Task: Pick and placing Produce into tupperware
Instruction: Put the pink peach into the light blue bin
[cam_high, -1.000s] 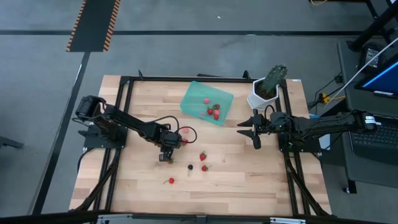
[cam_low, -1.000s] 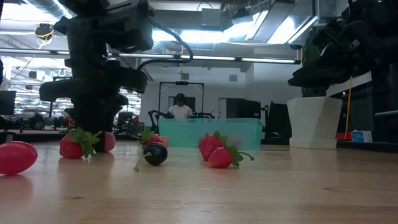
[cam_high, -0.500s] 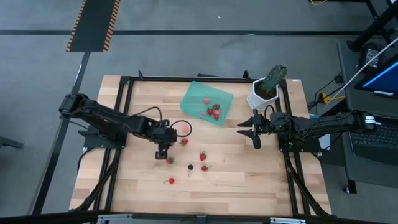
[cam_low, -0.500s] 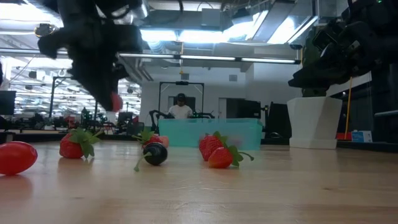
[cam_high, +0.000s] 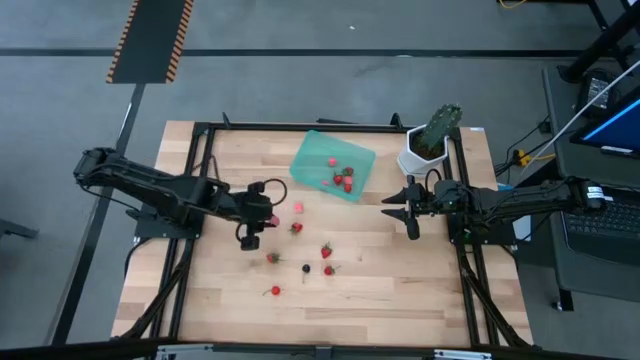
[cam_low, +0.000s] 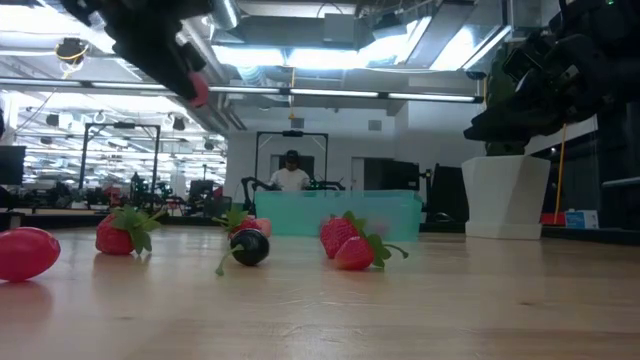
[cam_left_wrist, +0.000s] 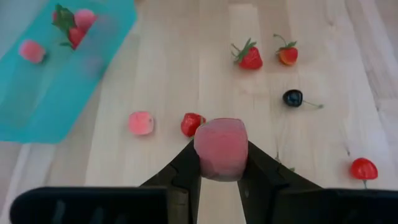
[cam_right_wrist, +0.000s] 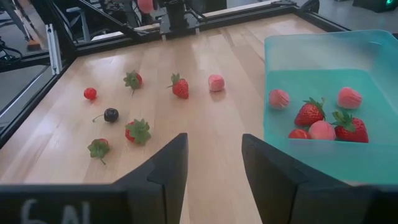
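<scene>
Held berry: a pale pink piece (cam_left_wrist: 221, 149) is pinched between the fingers (cam_left_wrist: 185, 171) of the left gripper (cam_high: 262, 213), lifted clear of the table (cam_high: 400, 300).
Left gripper: closed on that pink berry, hanging above the wood, near the tupperware's nearer corner.
Tupperware: the teal container (cam_high: 312, 157) sits toward the far edge of the table with several red and pink berries (cam_right_wrist: 309, 114) inside.
Loose produce: one pink piece (cam_high: 298, 207), red strawberries (cam_high: 327, 251), a dark berry (cam_high: 306, 268) and a small red one (cam_high: 275, 291) lie scattered on the wood.
Right gripper: (cam_high: 400, 207) waits just beside the white plant pot (cam_high: 420, 160), fingers spread apart, holding nothing.
</scene>
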